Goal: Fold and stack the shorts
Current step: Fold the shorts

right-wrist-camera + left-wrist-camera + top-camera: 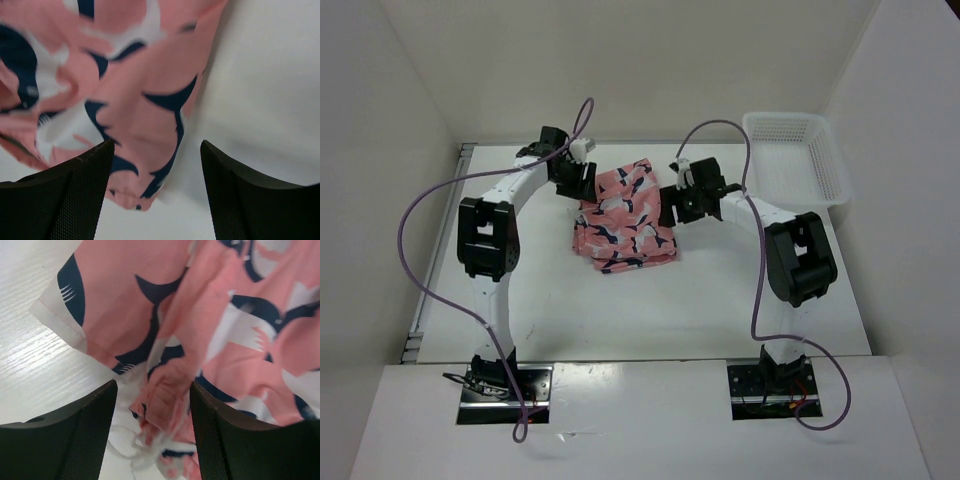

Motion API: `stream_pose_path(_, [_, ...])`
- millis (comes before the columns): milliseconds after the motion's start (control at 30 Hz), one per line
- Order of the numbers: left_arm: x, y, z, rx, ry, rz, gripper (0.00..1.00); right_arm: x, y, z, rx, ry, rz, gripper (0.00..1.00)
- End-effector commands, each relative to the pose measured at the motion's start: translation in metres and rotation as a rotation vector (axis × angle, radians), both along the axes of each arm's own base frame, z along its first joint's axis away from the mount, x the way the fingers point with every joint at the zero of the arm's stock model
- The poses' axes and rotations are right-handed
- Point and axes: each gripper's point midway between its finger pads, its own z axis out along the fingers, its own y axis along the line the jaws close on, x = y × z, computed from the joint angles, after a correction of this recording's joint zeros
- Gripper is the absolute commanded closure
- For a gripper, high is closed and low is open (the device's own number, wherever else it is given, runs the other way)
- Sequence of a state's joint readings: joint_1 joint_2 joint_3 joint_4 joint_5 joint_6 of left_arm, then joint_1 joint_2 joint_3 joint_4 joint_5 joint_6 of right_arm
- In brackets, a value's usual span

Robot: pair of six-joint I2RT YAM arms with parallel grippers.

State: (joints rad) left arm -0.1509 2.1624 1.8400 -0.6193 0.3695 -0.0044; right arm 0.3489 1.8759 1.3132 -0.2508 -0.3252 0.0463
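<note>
On the table [620,310], the shorts [625,220] are flanked at ten and three o'clock by the left gripper [582,183] and right gripper [673,208], both splayed, apparently empty; matching edges should be pinched evenly.

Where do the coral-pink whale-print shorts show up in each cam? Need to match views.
Top external: coral-pink whale-print fabric shorts mid-frame, slightly above centre.
Left wrist: fills top and right, a fold dropping to bottom centre.
Right wrist: upper left.
Shared landmark: white table, bare beside the fabric in every view.
</note>
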Motion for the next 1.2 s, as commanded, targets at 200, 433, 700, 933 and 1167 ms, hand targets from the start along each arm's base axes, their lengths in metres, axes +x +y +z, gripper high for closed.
stream_pose_path(200, [0.023, 0.012, -0.028, 0.076, -0.038, 0.047, 0.33, -0.063, -0.002, -0.035, 0.016, 0.14, 0.132, 0.28])
stream_pose_path(433, [0.032, 0.007, -0.032, 0.08, -0.057, 0.043, 0.72, -0.111, 0.003, -0.045, 0.087, 0.242, 0.258, 0.69])
stream_pose_path(700, [0.063, 0.005, -0.009, 0.08, -0.129, 0.056, 0.83, -0.123, 0.0, -0.043, 0.08, 0.218, 0.335, 1.0])
stream_pose_path(933, [0.069, 0.005, -0.005, 0.061, -0.128, 0.051, 0.49, -0.117, -0.002, -0.033, 0.043, 0.15, 0.391, 0.46])
stream_pose_path(1167, [0.033, 0.007, 0.05, 0.037, -0.165, 0.04, 0.31, -0.087, 0.007, 0.008, 0.051, 0.037, 0.389, 0.26])
